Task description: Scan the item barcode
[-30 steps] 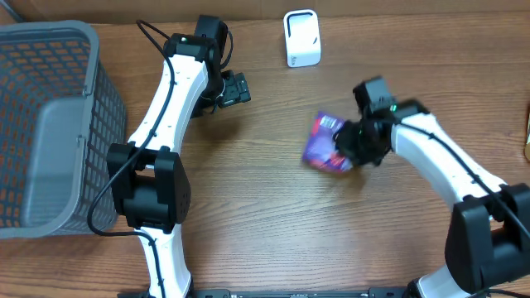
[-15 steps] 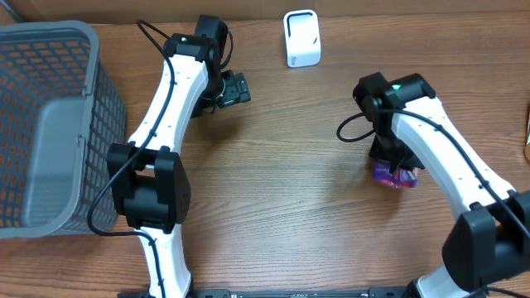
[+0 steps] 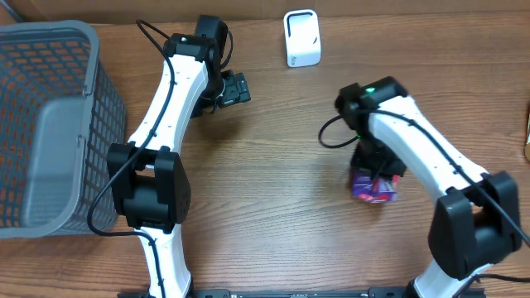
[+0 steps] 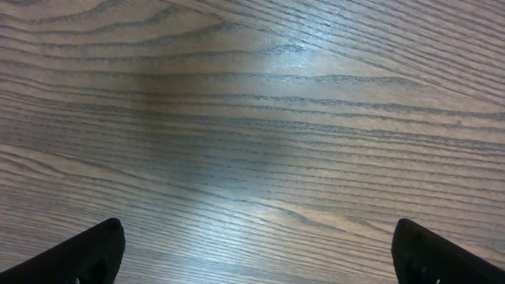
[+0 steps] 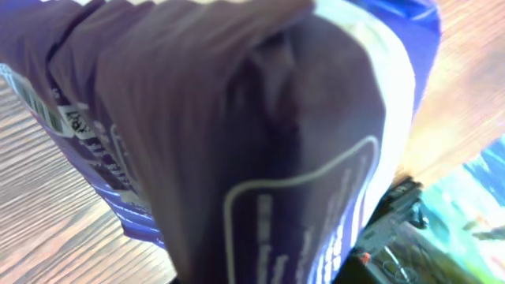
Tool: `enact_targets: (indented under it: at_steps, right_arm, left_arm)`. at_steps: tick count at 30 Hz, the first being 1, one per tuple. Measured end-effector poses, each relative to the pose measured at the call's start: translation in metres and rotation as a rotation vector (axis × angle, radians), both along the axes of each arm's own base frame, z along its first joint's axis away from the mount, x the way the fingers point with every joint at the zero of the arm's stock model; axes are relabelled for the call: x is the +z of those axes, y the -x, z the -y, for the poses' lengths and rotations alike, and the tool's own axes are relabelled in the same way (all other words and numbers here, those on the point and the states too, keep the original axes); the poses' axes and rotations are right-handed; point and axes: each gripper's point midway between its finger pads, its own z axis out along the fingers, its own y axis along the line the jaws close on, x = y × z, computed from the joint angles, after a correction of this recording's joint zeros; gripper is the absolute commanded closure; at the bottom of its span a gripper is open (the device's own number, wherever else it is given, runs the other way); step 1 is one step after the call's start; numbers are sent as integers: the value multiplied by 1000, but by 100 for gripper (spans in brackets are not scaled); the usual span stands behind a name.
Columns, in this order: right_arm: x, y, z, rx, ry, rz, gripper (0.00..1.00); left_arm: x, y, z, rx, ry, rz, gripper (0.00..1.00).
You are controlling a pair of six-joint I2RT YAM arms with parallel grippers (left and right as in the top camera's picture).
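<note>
Poising right gripper (image 3: 374, 172) over one purple packet (image 3: 373, 189), right of centre; cannot tell grip. Holding left gripper (image 3: 237, 88) wide apart, empty. Leaving one white scanner (image 3: 302, 37) far centre, one grey basket (image 3: 103, 116) left.

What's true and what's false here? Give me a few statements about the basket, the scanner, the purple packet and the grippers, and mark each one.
1. The grey plastic mesh basket sits on the left side of the wooden table. True.
2. The small white box-shaped scanner lies inside the basket. False: it stands on the table near the far edge, well apart from the basket.
3. The left gripper is open, with only bare wood between its fingers. True.
4. The purple plastic packet lies under the left gripper. False: it is at the right gripper, filling the right wrist view.
</note>
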Motion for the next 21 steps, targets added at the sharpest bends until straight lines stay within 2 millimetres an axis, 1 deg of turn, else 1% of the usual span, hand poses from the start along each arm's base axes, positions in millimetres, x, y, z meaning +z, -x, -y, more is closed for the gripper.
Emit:
enact_targets:
  at_steps: [2, 5, 9, 11, 12, 14, 16, 21]
  right_arm:
    - [-8, 0, -16, 32, -21, -2, 79]
    - [-15, 2, -36, 81, -39, -5, 73]
    - [-20, 6, -63, 134, -97, 7, 73]
    - [-22, 7, -75, 151, -127, 17, 77]
    - [-23, 8, -80, 159, -140, 20, 83]
    - [-24, 10, -88, 169, -155, 23, 92]
    - [-24, 12, -92, 178, -163, 18, 94]
    - [-22, 11, -95, 177, -179, 17, 95]
  left_arm:
    - [0, 0, 0, 0, 0, 0, 0]
    - [0, 0, 0, 0, 0, 0, 0]
    - [0, 0, 0, 0, 0, 0, 0]
    - [0, 0, 0, 0, 0, 0, 0]
    - [0, 0, 0, 0, 0, 0, 0]
    - [0, 0, 0, 0, 0, 0, 0]
    - [0, 0, 0, 0, 0, 0, 0]
    - [0, 0, 0, 0, 0, 0, 0]
